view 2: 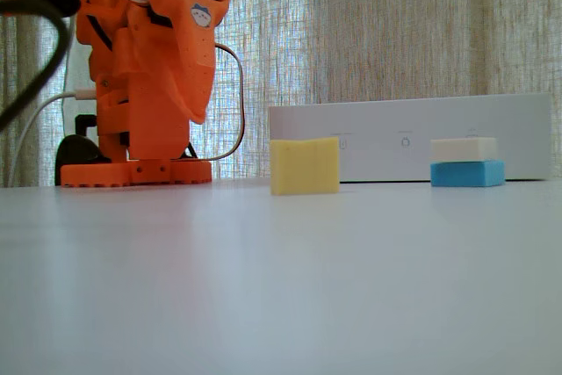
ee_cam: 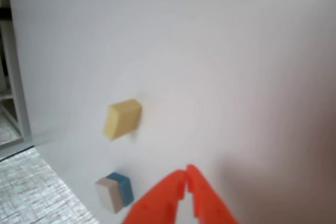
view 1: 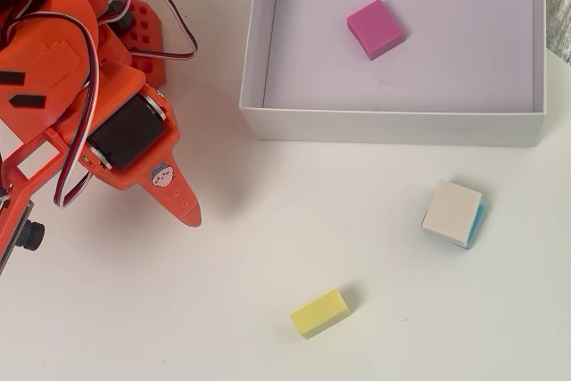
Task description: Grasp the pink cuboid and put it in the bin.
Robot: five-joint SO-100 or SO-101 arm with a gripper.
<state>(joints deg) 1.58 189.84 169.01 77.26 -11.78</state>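
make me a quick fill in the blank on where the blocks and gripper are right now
1. The pink cuboid lies inside the ____.
2. The yellow block rests on the ____, outside the box.
3. The cream-topped block has a ____ side.
4. The gripper is shut and holds ____.

Missing words: bin; table; blue; nothing

This looks like a room in a home, set up for playing with a small robot. A thin woven curtain (view 2: 386, 32) hangs behind everything in the fixed view, and daylight shines through it. A plain white desk (view 1: 268, 256) holds the orange robot arm (view 2: 149, 68), a white cardboard box (view 1: 393, 124) and a few small toy-like blocks, like the yellow block (view 1: 319, 312). No machines or tools show, so it could also be a small office.
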